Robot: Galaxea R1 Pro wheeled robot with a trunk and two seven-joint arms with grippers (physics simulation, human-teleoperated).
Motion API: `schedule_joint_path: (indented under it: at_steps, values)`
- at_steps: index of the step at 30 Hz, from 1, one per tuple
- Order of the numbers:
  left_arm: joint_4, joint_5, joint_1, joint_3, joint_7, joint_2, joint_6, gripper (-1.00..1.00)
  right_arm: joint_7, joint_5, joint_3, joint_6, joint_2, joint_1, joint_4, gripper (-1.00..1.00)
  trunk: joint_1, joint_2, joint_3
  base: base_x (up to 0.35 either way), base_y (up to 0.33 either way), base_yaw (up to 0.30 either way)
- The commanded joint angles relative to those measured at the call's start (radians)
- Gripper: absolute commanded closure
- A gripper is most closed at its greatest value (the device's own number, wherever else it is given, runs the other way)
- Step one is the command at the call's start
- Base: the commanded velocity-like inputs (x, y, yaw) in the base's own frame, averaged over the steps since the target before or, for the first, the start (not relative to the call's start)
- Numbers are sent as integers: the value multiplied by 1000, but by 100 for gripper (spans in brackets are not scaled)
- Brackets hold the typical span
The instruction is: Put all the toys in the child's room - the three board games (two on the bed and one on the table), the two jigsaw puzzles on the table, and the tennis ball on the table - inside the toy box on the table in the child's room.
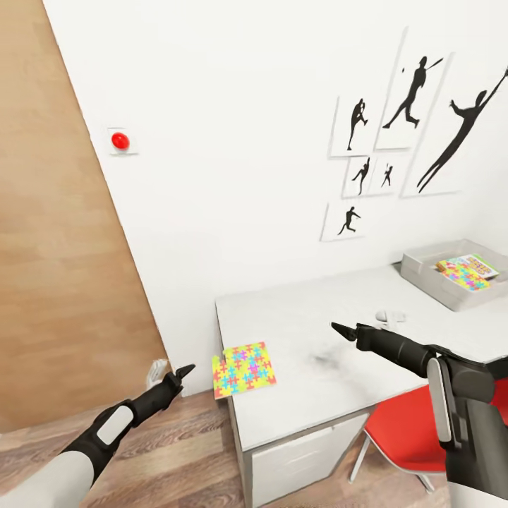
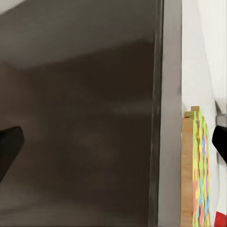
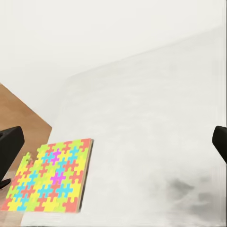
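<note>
In the head view, a jigsaw puzzle (image 1: pixel 244 370) is seen lying at the desk (image 1: pixel 310 331) corner, overhanging its edge. The toy box (image 1: pixel 423 271) at the desk's far end holds colourful flat toys. The left pincer (image 1: pixel 185 371) is held off the desk's corner, near the puzzle; the right pincer (image 1: pixel 343 330) hovers over the desk. In the left wrist view, the puzzle (image 2: pixel 198 170) is seen edge-on, the pincer empty, fingers spread. In the right wrist view, the puzzle (image 3: pixel 49 177) lies flat, the pincer likewise spread, empty.

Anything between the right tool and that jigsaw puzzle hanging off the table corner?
Nothing visible: bare table top lies between the right tool and the jigsaw puzzle, which overhangs the table's near left corner.
</note>
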Motion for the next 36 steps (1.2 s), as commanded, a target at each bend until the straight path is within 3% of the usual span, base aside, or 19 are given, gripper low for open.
schedule_joint_path:
  at_steps: [1, 17, 21, 24, 29, 36]
  values:
    - [0, 10, 0, -3, -4, 1, 7, -100, 5, 1, -1, 6, 0, -1, 0, -100, 0, -1, -1, 0, 0, -296]
    - [0, 15, 9, -3, -53, -11, -12, -100, 5, 1, -1, 2, 2, 1, -1, -100, 0, -1, -1, 0, 0, -59]
    - [0, 16, 18, -2, -98, -14, -11, -100, 5, 1, -1, 0, 2, 2, -1, -100, 0, -1, -1, 0, 0, 0]
    - [-2, 16, 36, -2, -165, -15, -3, -100, 5, 1, -1, -2, 3, 2, 0, -100, 0, -1, -1, 0, 0, 0]
    - [-4, 18, 42, -1, -188, -15, -1, -100, 4, 1, 0, -3, 3, 2, -1, -100, 0, -1, -1, 0, 0, 0]
    - [-9, 18, 43, -2, -194, -16, 0, -100, 3, 1, 0, -4, 3, 2, -1, -100, 27, -50, -23, 0, 0, 0]
